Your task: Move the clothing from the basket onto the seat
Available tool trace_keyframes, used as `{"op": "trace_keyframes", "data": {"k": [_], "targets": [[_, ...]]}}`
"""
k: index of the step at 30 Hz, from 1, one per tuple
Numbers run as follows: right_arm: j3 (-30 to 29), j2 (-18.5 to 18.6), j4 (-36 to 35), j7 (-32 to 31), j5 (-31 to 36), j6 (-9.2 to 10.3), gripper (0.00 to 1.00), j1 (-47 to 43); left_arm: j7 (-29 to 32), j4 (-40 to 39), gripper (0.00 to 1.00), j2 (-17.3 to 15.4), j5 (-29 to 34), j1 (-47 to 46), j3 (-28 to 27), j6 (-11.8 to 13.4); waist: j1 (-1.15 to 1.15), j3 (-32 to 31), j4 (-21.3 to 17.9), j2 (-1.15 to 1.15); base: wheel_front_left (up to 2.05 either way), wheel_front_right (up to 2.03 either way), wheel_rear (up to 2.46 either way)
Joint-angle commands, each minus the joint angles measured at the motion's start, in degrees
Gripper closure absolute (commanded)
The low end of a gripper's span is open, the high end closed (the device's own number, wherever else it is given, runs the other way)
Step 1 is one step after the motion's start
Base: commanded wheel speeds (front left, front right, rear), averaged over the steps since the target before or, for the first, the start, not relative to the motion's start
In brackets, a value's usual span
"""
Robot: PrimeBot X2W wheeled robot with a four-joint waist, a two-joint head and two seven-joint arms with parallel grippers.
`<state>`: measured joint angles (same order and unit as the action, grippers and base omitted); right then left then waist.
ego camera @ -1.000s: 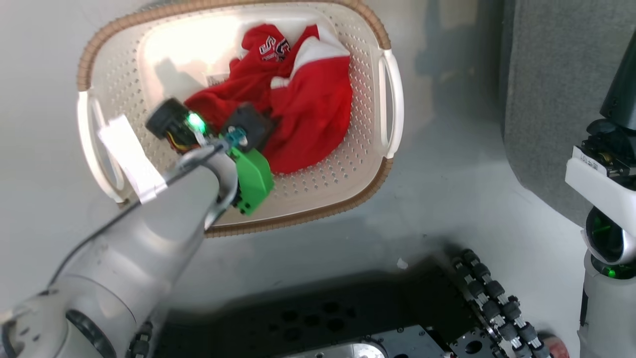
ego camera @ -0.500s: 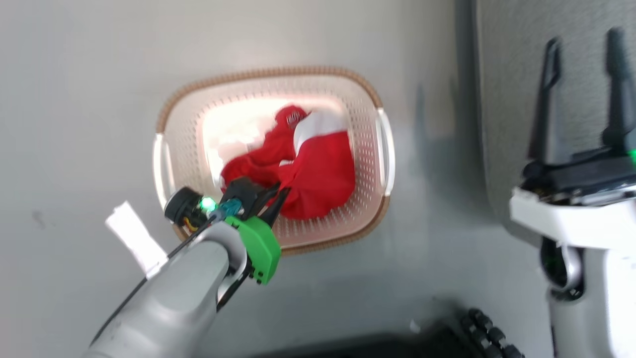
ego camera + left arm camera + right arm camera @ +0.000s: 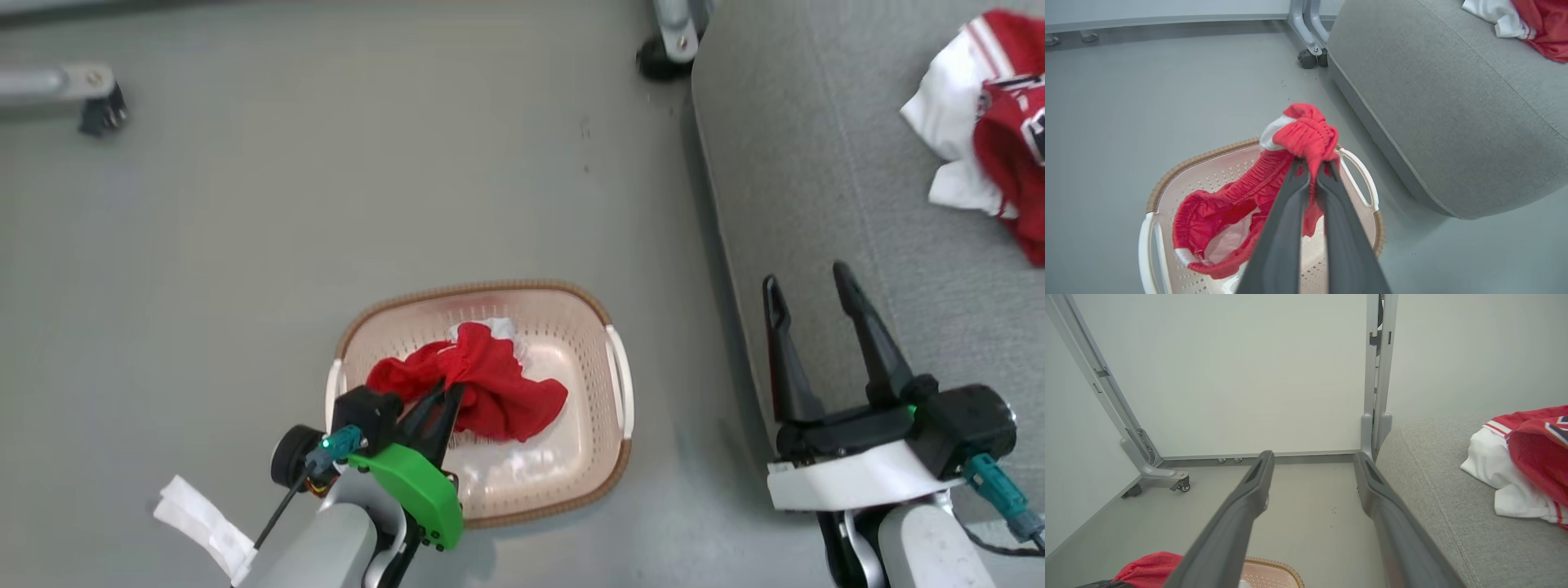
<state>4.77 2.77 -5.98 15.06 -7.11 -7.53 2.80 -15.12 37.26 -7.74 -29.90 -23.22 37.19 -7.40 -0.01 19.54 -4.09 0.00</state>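
Left end effector (image 3: 1312, 163) pinches one shorts (image 3: 1216, 212); right end effector (image 3: 806, 276) spread; one jersey (image 3: 992, 139) on seat (image 3: 816, 163).

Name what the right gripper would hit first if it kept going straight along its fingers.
Probably the pale wall beyond the floor; nothing stands between the open right gripper and it. The seat lies just beside that line, depth unclear.

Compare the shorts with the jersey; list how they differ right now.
The shorts are pinched by the left gripper, fingers shut, and trail into the basket; the jersey lies loose on the seat. The shorts look almost all red with a gathered waistband; the jersey shows broad white panels and dark lettering. Both are crumpled red fabric with white trim.
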Motion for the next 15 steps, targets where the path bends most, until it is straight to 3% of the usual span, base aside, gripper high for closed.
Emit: {"op": "trace_keyframes", "data": {"k": [1,7,15], "targets": [[0.22,0.21,0.46,0.17,-0.35,0.08,0.00,-1.46,-0.02,-0.95,1.00,0.34,1.21,2.03,-1.19,-0.13,0.01,-11.54,-0.01,0.00,0.00,0.00,0.00],[2.23,0.21,2.28,0.17,-0.44,0.08,0.00,-3.66,-0.02,-9.96,1.00,1.89,2.72,5.91,-8.99,-0.14,0.01,-14.31,-0.08,0.00,0.00,0.00,0.00],[4.25,0.21,3.44,0.17,0.09,0.08,0.00,-3.94,-0.03,-20.29,1.00,2.33,3.05,5.36,-13.58,-0.14,0.01,-14.90,0.02,0.00,0.00,0.00,0.00]]}}
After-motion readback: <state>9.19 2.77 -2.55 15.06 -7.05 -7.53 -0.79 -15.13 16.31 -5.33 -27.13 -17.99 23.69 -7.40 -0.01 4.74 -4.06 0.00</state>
